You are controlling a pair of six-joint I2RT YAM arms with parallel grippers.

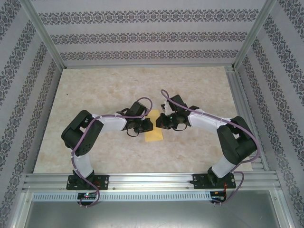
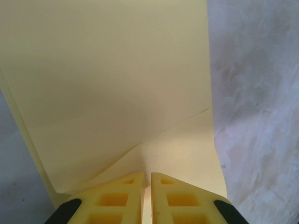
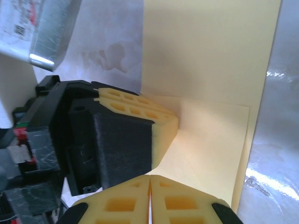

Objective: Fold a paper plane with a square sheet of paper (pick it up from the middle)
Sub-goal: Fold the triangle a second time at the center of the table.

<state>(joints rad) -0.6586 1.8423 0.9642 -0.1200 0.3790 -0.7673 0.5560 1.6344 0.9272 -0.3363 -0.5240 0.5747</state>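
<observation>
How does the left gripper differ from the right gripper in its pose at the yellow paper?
The left gripper reaches the square sheet of paper from its left side, the right gripper from its right side. The left gripper's jaws leave a thin slit; the right gripper's jaws are pressed together. Both have yellow fingers; the left sits low at the folded sheet, the right higher above it.

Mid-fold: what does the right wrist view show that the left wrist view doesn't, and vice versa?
Right wrist: the left gripper, slightly open, its tip against the square sheet of paper where an upper layer ends. Left wrist: a diagonal edge of the upper layer running across the sheet just ahead of the fingers. Shared: the yellow sheet on the marbled table, and each view's own gripper at the bottom, only the right gripper shut.
</observation>
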